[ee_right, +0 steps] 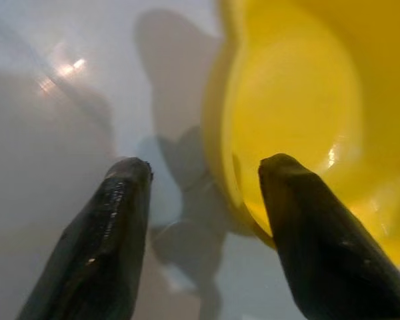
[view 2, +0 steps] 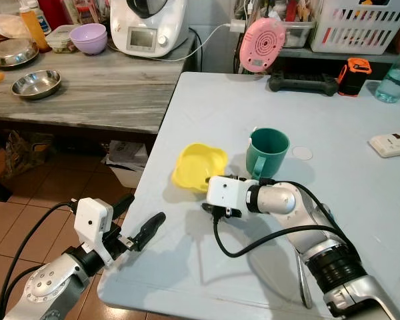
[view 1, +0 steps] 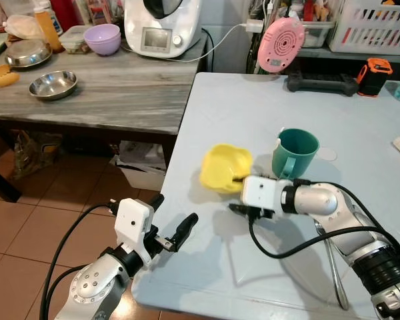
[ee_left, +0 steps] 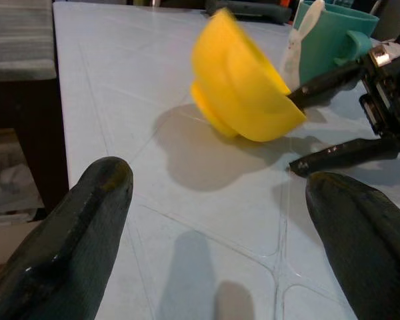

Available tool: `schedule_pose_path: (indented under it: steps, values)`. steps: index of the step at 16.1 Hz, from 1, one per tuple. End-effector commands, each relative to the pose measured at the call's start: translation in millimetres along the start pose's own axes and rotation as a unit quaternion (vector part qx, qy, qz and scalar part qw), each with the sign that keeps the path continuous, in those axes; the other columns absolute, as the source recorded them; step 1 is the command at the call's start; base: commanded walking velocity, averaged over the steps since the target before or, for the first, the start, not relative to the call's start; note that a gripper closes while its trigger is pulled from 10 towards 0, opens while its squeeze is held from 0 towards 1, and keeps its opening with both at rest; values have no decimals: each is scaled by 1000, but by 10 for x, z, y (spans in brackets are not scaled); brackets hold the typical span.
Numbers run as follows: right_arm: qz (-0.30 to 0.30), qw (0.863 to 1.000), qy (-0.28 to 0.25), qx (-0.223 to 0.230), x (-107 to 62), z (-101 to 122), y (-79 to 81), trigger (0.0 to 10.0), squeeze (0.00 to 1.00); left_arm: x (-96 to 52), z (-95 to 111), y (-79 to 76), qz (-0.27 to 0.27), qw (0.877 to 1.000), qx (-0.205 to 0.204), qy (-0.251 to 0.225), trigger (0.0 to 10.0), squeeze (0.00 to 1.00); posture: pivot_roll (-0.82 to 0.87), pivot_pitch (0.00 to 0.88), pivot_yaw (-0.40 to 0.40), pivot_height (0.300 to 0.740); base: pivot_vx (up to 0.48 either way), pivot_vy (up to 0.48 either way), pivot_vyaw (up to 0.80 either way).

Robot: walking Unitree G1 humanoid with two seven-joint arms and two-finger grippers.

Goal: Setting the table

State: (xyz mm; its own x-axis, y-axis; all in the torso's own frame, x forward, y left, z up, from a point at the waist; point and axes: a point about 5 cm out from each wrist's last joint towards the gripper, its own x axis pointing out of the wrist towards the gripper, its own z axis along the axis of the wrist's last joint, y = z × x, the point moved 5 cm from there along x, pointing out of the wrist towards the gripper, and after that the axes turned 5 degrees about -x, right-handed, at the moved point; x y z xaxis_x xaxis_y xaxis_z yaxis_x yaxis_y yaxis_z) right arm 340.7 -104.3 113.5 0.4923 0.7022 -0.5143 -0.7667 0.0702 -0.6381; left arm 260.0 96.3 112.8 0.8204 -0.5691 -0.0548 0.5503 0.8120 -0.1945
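Even, bright indoor light falls from overhead. Soft shadows pool under the yellow bowl, which is slightly blurred. Glare spots the table at ten o'clock. The near fingertips are out of focus.

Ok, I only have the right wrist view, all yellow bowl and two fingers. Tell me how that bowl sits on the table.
Observer: The yellow bowl is tipped up on its base edge, its opening facing the right gripper, one finger inside the rim, one outside.
Operator: Give me what's beside it.
Observer: A green mug stands upright right next to it, on the robot's right.
Operator: Report the left arm.
Observer: The left gripper hovers open at the near-left edge of the light blue table, apart from the bowl.
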Motion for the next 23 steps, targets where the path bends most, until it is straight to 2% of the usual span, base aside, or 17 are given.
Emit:
schedule_pose_path:
  steps: [1,12,16,20,21,23]
  values:
    - [22,1000,-1,-13,11,4,8,0,0,-10,62,-10,3,1000,2,-6,10000,0,-116,106,41,740,0,0,0]
    - [-7,999,-8,-42,49,-17,-99,0,0,-18,60,-18,8,1000,-4,3,10000,0,-109,106,48,740,0,0,0]
    - [11,996,-59,-68,-39,244,-105,0,0,-12,40,-7,10,1000,-8,6,10000,0,-112,103,52,740,0,0,0]
    - [21,993,-106,-48,-137,485,-123,0,0,-7,11,-5,9,1000,-13,9,10000,0,-116,103,54,740,0,0,0]
    - [48,991,-119,-45,-182,540,-36,0,0,-6,-5,-4,10,1000,-15,12,10000,0,-117,104,55,740,0,0,0]
    - [53,991,-120,-41,-188,544,1,0,0,-5,-12,-4,9,1000,-17,13,10000,0,-120,104,54,740,0,0,0]
